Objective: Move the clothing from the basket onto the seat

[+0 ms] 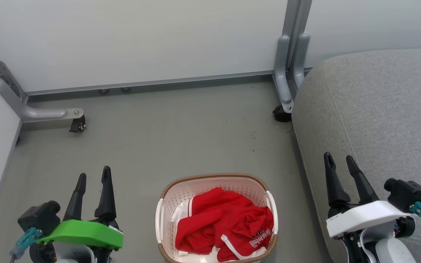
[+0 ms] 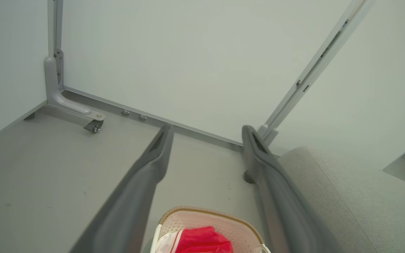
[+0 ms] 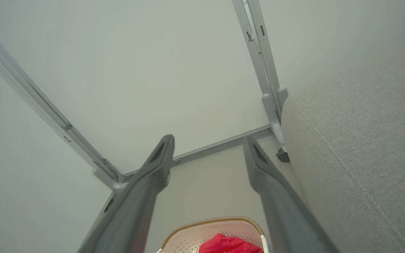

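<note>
1. Your left pincer (image 1: 94, 172) hangs low at the left above the grey floor (image 1: 159, 138), its two dark fingers spread apart and empty.
2. Your right pincer (image 1: 338, 157) hangs low at the right, over the near edge of the seat (image 1: 378, 109), its fingers likewise apart and empty.
3. The red-and-white clothing (image 1: 225, 223) lies crumpled inside the cream perforated basket (image 1: 196, 190), with striped trim and white lettering showing toward the near right corner.
4. The basket stands on the floor between your two pincers, just beside the light-grey seat and touched by neither pincer.
5. The seat's rounded cushion takes up the right side, a stitched seam running down it.
6. Pale partition panels (image 1: 141, 40) on grey metal legs close off the far side, and a black caster (image 1: 77, 126) sits at the left leg.
</note>
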Robot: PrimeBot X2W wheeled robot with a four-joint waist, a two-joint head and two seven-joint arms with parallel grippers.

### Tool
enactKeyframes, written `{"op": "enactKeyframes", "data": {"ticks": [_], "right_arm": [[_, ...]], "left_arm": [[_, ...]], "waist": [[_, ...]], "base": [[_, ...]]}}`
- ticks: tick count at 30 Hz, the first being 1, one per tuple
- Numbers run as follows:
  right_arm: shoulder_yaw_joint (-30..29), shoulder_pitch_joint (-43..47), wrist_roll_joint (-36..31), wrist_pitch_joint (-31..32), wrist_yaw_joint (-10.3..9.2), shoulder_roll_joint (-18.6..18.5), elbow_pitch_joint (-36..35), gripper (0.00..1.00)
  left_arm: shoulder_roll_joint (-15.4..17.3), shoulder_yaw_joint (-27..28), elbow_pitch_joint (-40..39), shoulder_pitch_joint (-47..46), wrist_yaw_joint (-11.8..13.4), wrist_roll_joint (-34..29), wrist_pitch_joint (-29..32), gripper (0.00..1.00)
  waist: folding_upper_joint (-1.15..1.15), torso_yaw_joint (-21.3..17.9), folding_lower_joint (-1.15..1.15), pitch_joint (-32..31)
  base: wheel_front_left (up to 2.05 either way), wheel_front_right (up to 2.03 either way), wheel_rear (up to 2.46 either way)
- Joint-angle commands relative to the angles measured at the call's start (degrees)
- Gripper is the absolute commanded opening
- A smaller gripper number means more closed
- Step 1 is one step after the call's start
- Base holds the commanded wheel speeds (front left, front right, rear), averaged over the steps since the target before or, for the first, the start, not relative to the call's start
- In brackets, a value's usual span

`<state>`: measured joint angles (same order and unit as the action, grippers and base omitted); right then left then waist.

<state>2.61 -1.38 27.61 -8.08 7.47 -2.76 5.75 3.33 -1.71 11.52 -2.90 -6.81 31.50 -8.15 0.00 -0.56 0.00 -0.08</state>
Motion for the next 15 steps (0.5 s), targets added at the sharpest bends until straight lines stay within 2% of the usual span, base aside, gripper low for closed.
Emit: {"op": "enactKeyframes", "data": {"ticks": [1, 2, 15], "right_arm": [[0.13, 0.16, -1.17, -0.4, 0.02, -0.22, -0.68, 1.0], [0.44, 0.36, -2.52, -0.88, 0.02, -0.17, -0.61, 1.0], [1.53, 0.77, -6.5, -0.78, 0.03, -0.14, -0.23, 1.0]], "left_arm": [[0.3, 0.09, -0.34, 0.27, 0.06, -1.0, -0.3, 1.0], [0.25, -0.06, 0.33, 0.37, 0.11, -2.95, -0.8, 1.0], [0.0, -0.69, 2.36, 0.34, 0.37, -9.16, -2.37, 1.0]], "waist": [[0.0, -0.01, 0.0, -0.01], [0.0, -0.1, 0.0, -0.09], [0.0, -0.13, 0.0, -0.15]], "base": [[0.0, 0.0, 0.0], [0.0, 0.0, 0.0], [0.0, 0.0, 0.0]]}}
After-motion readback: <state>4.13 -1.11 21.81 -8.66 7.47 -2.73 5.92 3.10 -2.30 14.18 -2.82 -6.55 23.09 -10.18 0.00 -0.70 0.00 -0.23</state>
